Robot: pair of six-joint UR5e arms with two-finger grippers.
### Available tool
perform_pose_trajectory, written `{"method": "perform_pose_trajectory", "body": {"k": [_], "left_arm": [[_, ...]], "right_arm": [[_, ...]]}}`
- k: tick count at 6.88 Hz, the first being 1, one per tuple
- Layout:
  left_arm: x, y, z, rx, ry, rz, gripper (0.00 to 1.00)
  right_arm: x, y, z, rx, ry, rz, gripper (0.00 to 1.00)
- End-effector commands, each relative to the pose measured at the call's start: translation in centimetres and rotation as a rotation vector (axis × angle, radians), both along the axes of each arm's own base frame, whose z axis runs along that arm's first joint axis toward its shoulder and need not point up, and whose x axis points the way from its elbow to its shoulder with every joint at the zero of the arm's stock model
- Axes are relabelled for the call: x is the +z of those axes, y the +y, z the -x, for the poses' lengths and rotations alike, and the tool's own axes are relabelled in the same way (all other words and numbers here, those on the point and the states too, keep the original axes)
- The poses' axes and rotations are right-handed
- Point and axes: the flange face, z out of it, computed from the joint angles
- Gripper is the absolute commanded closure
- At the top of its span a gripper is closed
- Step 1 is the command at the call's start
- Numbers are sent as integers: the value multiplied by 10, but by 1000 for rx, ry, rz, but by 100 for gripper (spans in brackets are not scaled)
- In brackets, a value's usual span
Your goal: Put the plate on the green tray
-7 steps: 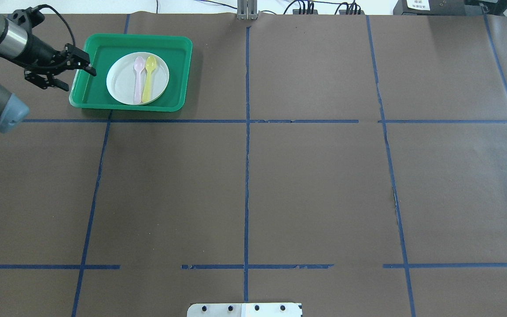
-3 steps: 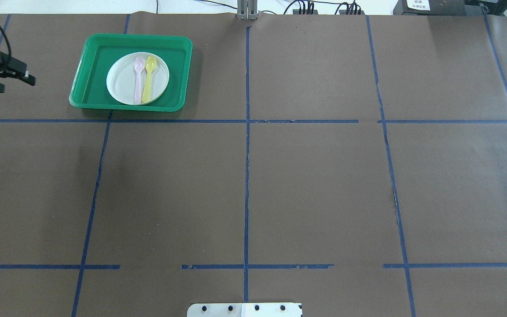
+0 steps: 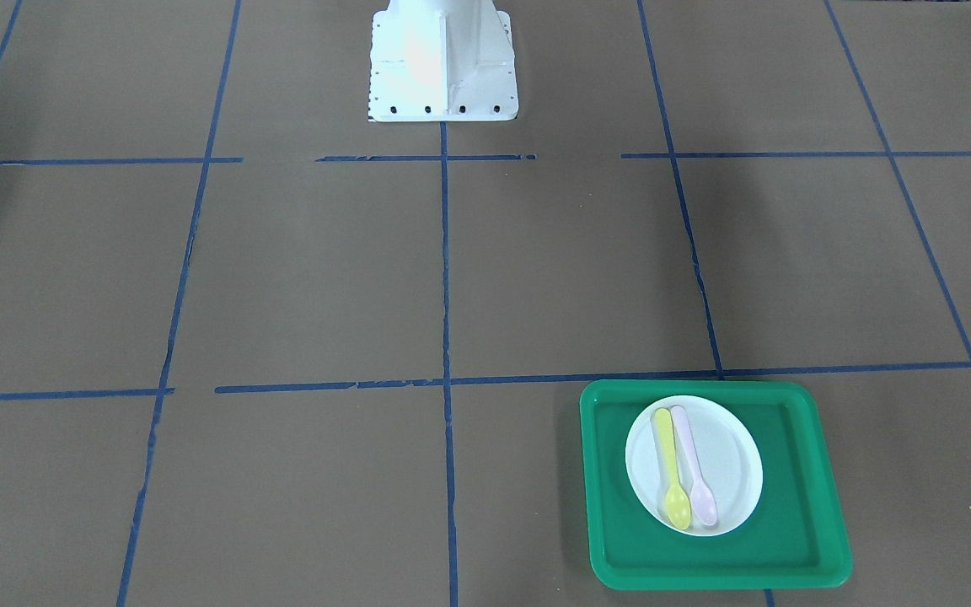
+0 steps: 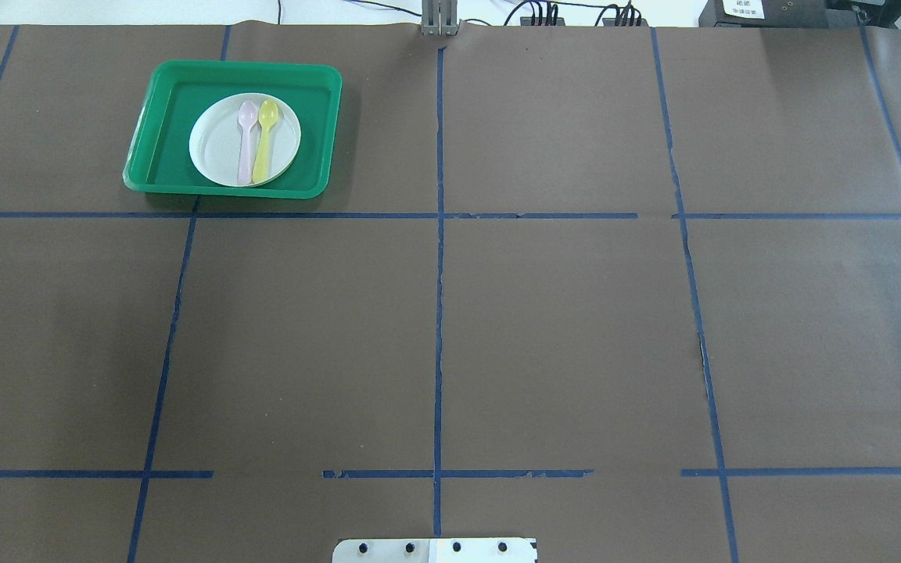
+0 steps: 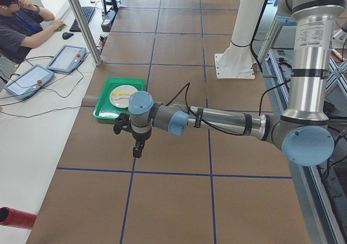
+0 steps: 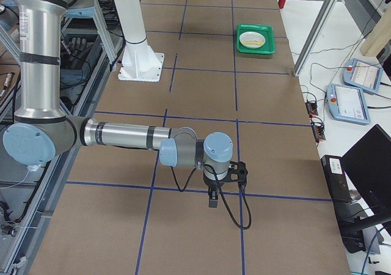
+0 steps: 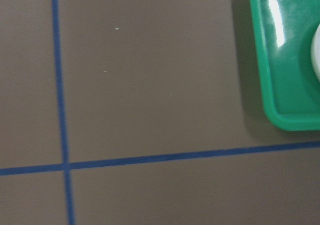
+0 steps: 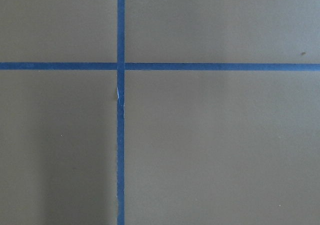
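Note:
The white plate (image 4: 220, 152) lies inside the green tray (image 4: 317, 117) at the far left of the table, with a pink spoon (image 4: 245, 145) and a yellow spoon (image 4: 264, 141) on it. Plate (image 3: 734, 459) and tray (image 3: 797, 506) also show in the front view. My left gripper (image 5: 138, 146) hangs over the table apart from the tray, seen only in the left side view; it is open. The tray's corner (image 7: 285, 85) shows in the left wrist view. My right gripper (image 6: 212, 198) is far from the tray (image 6: 266, 30); it is open.
Blue tape lines cross the brown table cover. The robot's white base plate (image 4: 435, 550) sits at the near edge. A person sits at a side desk (image 5: 21, 21) with tablets beyond the table's far edge.
My left gripper has drawn back leftwards from the tray's left rim and has left the overhead view. Plate, spoons and tray have not moved.

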Motion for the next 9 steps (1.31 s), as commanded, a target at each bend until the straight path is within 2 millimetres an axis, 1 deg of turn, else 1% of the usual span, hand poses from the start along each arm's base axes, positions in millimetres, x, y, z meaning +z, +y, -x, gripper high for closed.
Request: {"method": "perform_pose_trajectory", "body": {"k": [1,2,3,4,9], "left_arm": [[28,26,14,15,-12,29,0],[29,31,16,12,-21,22,0],[27,22,16,12,-34,8,0],[20,19,18,4,-67,-13,0],[18,18,19,0,-74,-35,0]], "right_arm": [[0,0,0,0,-1,-2,0],[1,1,0,0,-1,2,0],[0,0,0,0,-1,0,0],[0,0,0,0,-1,-2,0],[0,0,0,0,-1,-2,0]]}}
